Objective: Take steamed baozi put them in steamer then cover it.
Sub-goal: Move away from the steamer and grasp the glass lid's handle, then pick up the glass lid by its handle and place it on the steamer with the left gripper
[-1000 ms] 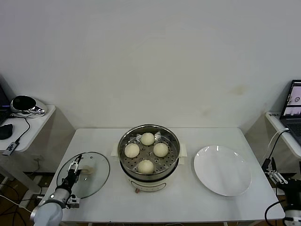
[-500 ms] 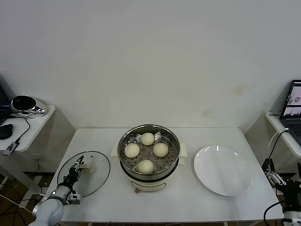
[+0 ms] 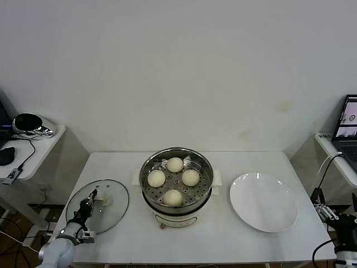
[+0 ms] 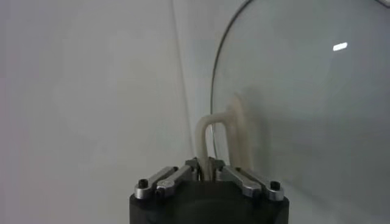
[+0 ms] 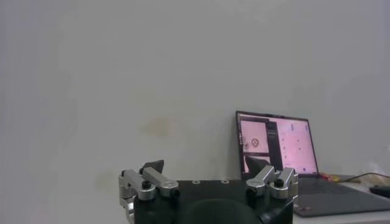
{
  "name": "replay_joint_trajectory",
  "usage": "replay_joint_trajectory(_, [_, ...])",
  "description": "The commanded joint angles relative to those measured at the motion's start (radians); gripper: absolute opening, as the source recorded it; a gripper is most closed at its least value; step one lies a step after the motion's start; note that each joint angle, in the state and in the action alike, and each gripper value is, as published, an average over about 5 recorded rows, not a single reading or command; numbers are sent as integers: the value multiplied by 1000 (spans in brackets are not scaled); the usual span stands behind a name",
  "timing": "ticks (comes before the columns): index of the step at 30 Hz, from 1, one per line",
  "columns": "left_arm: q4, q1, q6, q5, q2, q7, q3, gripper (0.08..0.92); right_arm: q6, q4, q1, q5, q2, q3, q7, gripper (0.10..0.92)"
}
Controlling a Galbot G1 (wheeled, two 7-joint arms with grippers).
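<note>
Right now I am looking down at the table (image 3: 245,240) with the steamer (image 3: 176,187) sitting at its middle, uncovered. Four baozi (image 3: 175,164) are lying on its perforated tray, spaced apart in a ring: one toward the wall, one at each side, one toward me. The lid (image 3: 106,207) is lying flat on the table well to the left of the steamer, near the front left corner, and its cream handle (image 4: 224,131) is standing up at its centre.

My left gripper (image 3: 89,201) is reaching over the lid's near half and is closing onto that handle; in the left wrist view the two fingers (image 4: 172,178) are drawn together around the foot of the handle's loop, with the glass spreading out behind it. So I am reading the left gripper as clamped on the lid's handle, with the lid on the table.

My right gripper (image 5: 209,175) is hanging off the table's front right corner, beyond the white plate (image 3: 263,202) that is lying right of the steamer. Its fingers are standing wide apart, gripping nothing, and it is pointing at a wall and a laptop (image 5: 279,152) on a side desk.
</note>
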Motion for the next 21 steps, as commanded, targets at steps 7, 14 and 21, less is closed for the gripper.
replay_joint_trajectory(7, [-411, 195, 232, -81, 25, -57, -101, 150, 4, 3, 3, -10, -14, -33, -4, 823])
replay_joint_trajectory(14, [-672, 305, 388, -205, 127, 86, -190, 150, 10, 2, 1, -20, -21, -55, -7, 823])
replay_joint_trajectory(21, [-861, 263, 547, -337, 282, 186, -115, 150, 22, 2, -3, -79, 0, -102, -10, 823])
